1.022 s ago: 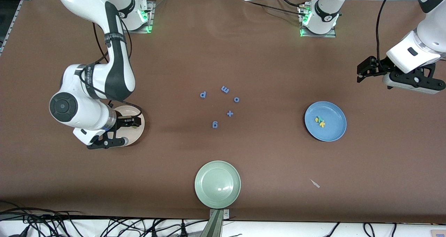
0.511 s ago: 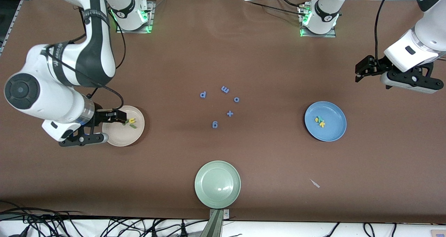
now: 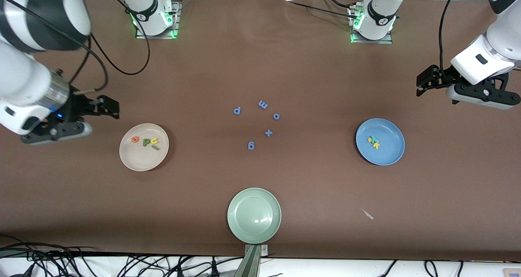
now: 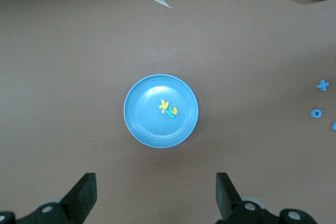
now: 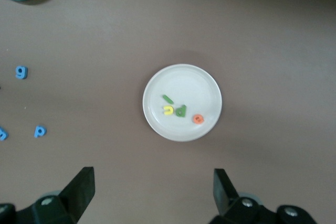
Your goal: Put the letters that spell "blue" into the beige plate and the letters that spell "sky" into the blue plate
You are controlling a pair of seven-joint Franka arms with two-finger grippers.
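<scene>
We see a brown table [image 3: 260,65] from above, with two robot arms raised over its two ends. The right gripper [image 3: 110,108] hangs in the air above the table near the beige plate [image 3: 138,159], its two fingers spread wide with nothing between them. The beige plate sits toward the right arm's end of the table. Inside it lie four small letters: an orange e [image 3: 135,139], a dark green p [image 3: 145,142], a yellow u [image 3: 154,140] and a green l [image 3: 155,148], close together.

The left gripper [image 3: 425,83] hangs above the table near the blue plate [image 3: 386,157], fingers also spread wide and holding nothing. The blue plate sits toward the left arm's end of the table. In it lie three small letters [image 3: 373,142], yellow and teal, touching one another.

Between the two plates, five blue pieces [image 3: 268,133] are scattered on the table. A pale green plate [image 3: 244,228] sits nearer the front camera. A small white scrap [image 3: 368,214] lies beside it, toward the left arm's end.
</scene>
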